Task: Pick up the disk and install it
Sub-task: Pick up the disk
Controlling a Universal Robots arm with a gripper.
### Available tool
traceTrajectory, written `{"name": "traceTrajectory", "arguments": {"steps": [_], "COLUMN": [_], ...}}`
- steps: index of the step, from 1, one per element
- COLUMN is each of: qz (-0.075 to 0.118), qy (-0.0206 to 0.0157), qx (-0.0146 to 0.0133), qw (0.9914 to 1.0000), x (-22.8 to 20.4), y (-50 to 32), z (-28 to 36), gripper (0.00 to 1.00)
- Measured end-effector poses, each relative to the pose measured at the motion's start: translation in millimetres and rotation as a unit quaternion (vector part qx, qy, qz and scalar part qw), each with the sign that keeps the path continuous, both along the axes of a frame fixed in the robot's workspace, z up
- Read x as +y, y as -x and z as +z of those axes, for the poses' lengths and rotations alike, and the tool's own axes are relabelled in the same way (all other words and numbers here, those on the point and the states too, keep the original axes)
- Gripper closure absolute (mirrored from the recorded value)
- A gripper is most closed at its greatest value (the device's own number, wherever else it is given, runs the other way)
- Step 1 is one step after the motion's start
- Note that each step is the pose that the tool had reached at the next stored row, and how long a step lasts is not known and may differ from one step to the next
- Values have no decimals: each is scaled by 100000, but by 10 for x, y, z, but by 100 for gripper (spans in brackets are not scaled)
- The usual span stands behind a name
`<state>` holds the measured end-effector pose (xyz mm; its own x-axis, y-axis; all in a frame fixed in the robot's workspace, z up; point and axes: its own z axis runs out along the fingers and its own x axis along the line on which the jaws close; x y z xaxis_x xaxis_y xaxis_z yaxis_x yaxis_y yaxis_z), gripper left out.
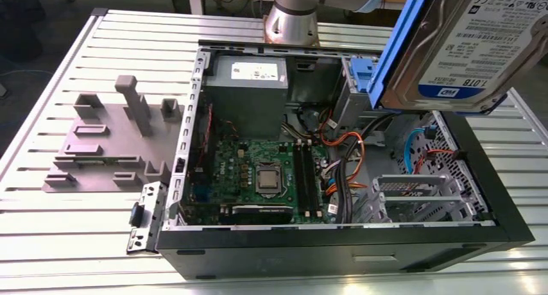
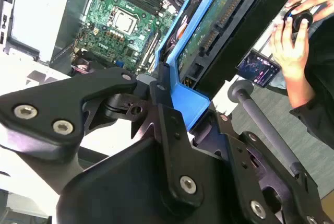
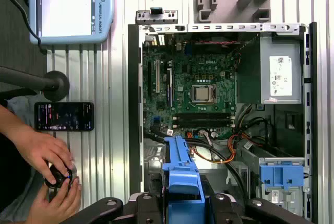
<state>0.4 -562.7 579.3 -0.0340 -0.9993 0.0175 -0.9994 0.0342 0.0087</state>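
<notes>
Hand [image 2: 187, 106] is squeezed shut on the disk [image 1: 458, 45], holding it by one blue end. The disk sticks straight out from it, long way, high above the open computer [image 1: 342, 251].

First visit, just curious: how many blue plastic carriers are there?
2: one carrier around the held disk, a second carrier inside the computer case. More may be hidden.

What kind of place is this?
Probably a robot lab or workshop: an open computer case sits on a ribbed metal table, a robot arm holds the disk above it, and a control tablet lies nearby.
</notes>
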Motion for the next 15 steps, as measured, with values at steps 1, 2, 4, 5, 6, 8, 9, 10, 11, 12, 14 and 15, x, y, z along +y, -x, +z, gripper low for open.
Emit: {"name": "traceTrajectory", "arguments": {"steps": [1,2,4,5,6,8,9,10,11,12,14,15], "qz": [1,3,0,0,-1,-1,1,1,-1,1,0,-2], "qy": [-4,1,-1,1,1,2,2,2,0,-2,0,-2], "qx": [-1,0,0,1,1,0,0,2,0,-1,0,-1], "qw": [100000,100000,100000,100000,100000,100000,100000,100000,100000,100000,100000,100000], "x": [0,0,0,0,0,0,0,0,0,0,0,0], "y": [0,0,0,0,0,0,0,0,0,0,0,0], "z": [165,174,190,199,208,225,233,241,250,258,275,283], "gripper": [64,64,64,64,64,64,64,64,64,64,64,64]}}
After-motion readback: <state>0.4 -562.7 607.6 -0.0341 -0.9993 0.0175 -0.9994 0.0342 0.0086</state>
